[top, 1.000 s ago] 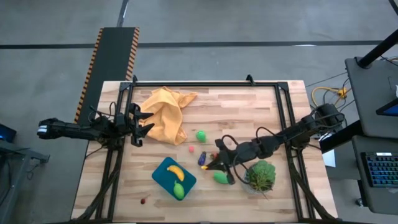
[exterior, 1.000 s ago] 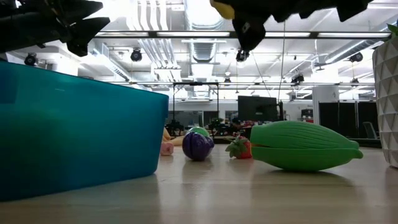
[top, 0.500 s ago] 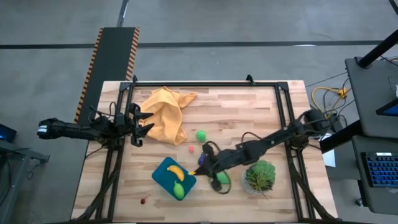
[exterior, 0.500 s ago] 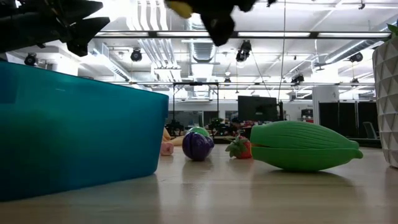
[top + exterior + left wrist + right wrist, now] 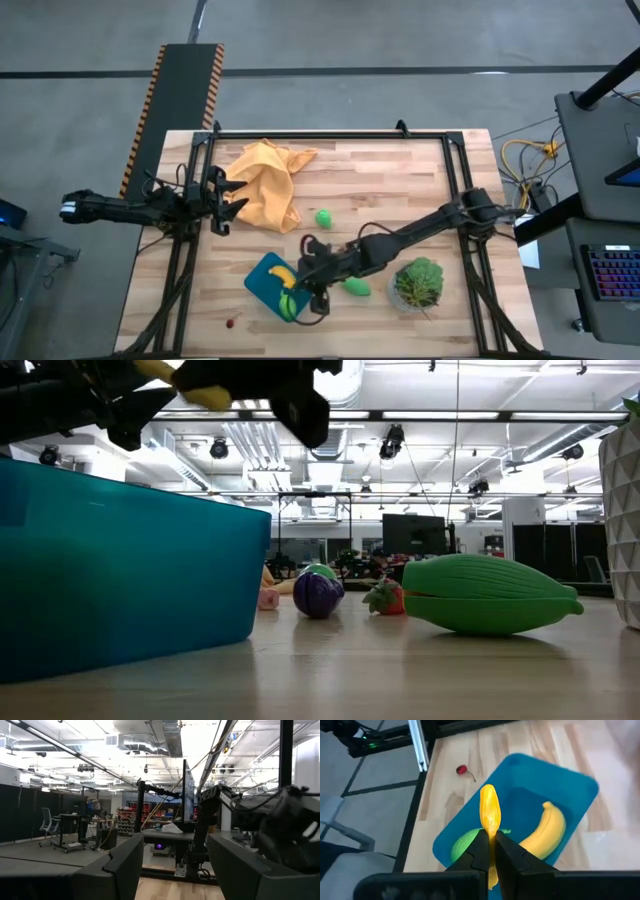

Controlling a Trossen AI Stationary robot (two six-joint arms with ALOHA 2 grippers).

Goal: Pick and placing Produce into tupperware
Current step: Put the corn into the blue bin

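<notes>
Pale wood-plank table [image 5: 400, 180] under bright ceiling-lit workshop, orange cloth [image 5: 265, 185] near one corner.

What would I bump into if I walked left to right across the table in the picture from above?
Left gripper → orange cloth → teal tupperware → round green fruit → green oval veggie → leafy plant in a pot.

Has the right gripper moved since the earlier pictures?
Yes. In the high view the right gripper has moved left, away from the potted plant, and now hangs over the teal tupperware, shut on a small yellow piece.
</notes>
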